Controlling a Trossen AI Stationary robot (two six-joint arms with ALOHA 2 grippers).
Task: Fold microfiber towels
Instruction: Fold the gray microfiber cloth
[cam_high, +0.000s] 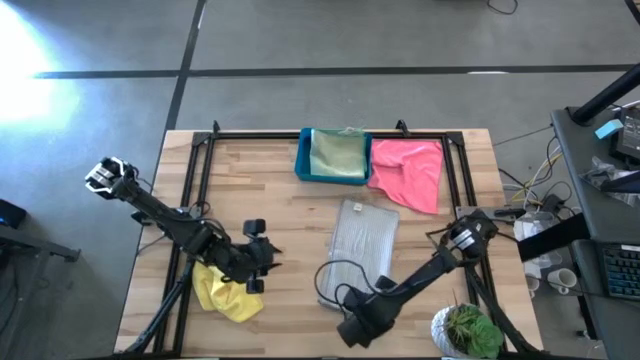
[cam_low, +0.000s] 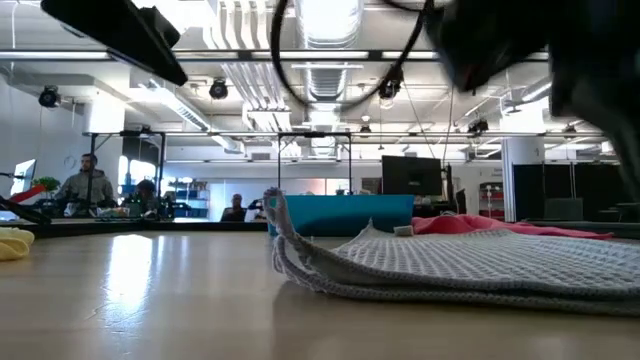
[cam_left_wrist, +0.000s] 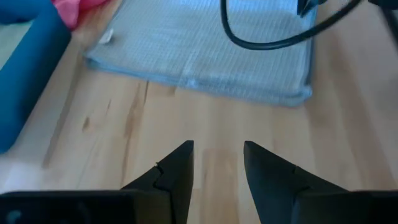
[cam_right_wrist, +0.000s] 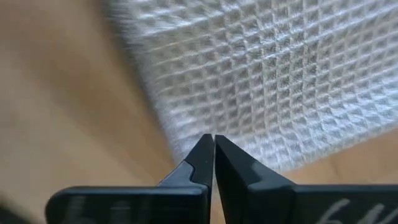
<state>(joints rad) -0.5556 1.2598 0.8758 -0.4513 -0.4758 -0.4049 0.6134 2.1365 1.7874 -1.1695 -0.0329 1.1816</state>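
A light grey waffle-weave towel (cam_high: 362, 248) lies folded flat on the wooden table, right of centre. My right gripper (cam_high: 338, 303) is shut and hovers over the towel's near edge (cam_right_wrist: 205, 118), touching nothing. My left gripper (cam_left_wrist: 217, 149) is open and empty over bare wood, left of the grey towel (cam_left_wrist: 205, 50). A yellow towel (cam_high: 228, 292) lies crumpled under my left arm. A pink towel (cam_high: 410, 172) lies at the far side, beside the blue bin. A pale sage green towel (cam_high: 338, 152) lies in the bin. The lime green towel is out of view.
The blue bin (cam_high: 304, 160) stands at the table's far edge, centre. A potted plant (cam_high: 466, 330) sits at the near right corner. A black cable (cam_high: 330, 275) loops over the grey towel's near end. Bare wood lies between my two grippers.
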